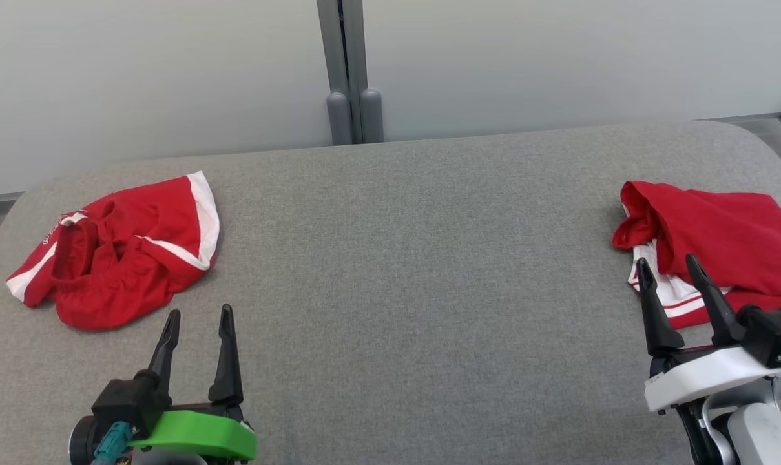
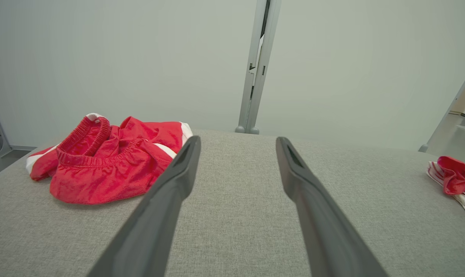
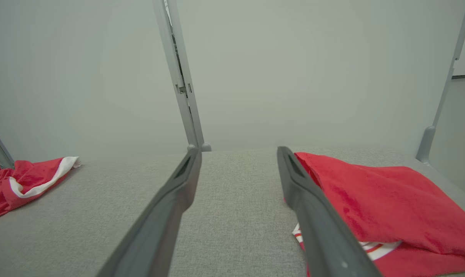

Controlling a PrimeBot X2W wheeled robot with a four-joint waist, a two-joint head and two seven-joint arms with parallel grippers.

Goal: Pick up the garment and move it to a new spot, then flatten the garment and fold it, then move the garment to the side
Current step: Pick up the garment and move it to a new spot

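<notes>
A crumpled red garment (image 1: 119, 248) with white stripes and an elastic waistband lies at the far left of the grey padded table (image 1: 403, 271); the left wrist view shows it (image 2: 105, 165) left of the fingers. My left gripper (image 1: 197, 312) stands open just in front of it, holding nothing. A second red garment (image 1: 719, 239) lies over white red-striped cloth at the right edge, and it appears again (image 3: 390, 200) in the right wrist view. My right gripper (image 1: 666, 261) is open at its near left corner, empty.
A pale wall with a grey vertical post (image 1: 351, 71) stands behind the table. The table's rounded back right corner and right edge lie close to the right garment. Bare grey cloth spans the middle between the two garments.
</notes>
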